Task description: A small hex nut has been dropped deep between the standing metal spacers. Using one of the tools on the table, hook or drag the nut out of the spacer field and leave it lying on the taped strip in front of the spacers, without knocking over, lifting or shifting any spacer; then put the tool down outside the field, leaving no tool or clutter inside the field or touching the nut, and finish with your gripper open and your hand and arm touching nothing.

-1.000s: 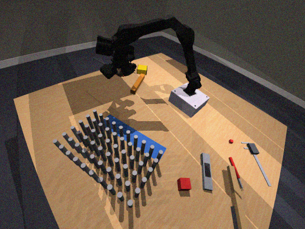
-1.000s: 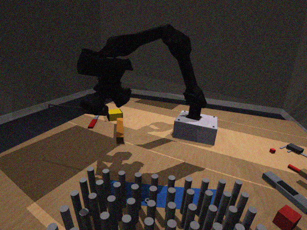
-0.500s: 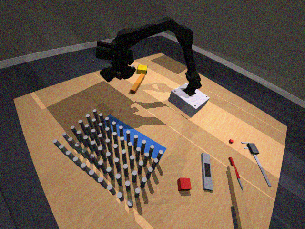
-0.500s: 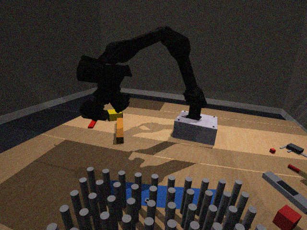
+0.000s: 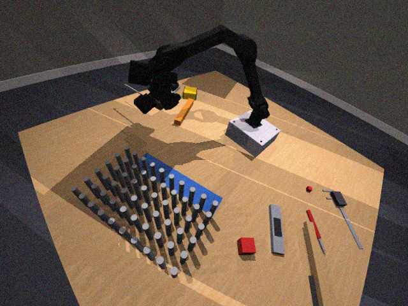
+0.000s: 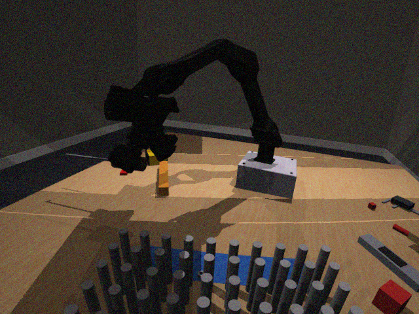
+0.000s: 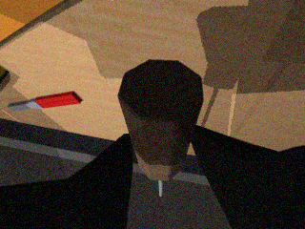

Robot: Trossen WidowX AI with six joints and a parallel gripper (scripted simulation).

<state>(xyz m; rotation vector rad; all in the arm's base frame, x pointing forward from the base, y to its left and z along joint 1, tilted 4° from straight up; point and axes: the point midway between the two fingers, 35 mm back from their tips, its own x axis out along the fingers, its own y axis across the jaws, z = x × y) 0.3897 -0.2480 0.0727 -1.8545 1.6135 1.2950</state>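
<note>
- Top view, clock directions taken from the field of upright grey cylindrical metal spacers [image 5: 145, 209] [image 6: 233, 280] on the wooden table [image 5: 247, 190] [image 6: 304, 178] [image 7: 167, 29].
- At 12, raised above the table, black jaws [image 5: 158, 103] [image 6: 146, 157] pinch a dark, faceted handle [image 7: 161, 91] with a thin metal rod [image 5: 133, 88] [image 6: 84, 156] [image 7: 160, 188].
- At 2, a flat blue taped strip [image 5: 181, 179] [image 6: 221, 270].
- Exterior view: a tiny dark piece [image 6: 200, 273], possibly the hex nut, shows among spacers, by the strip; I cannot tell for certain.
- At 4, a red cube [image 5: 246, 245] [image 6: 391, 297].
</note>
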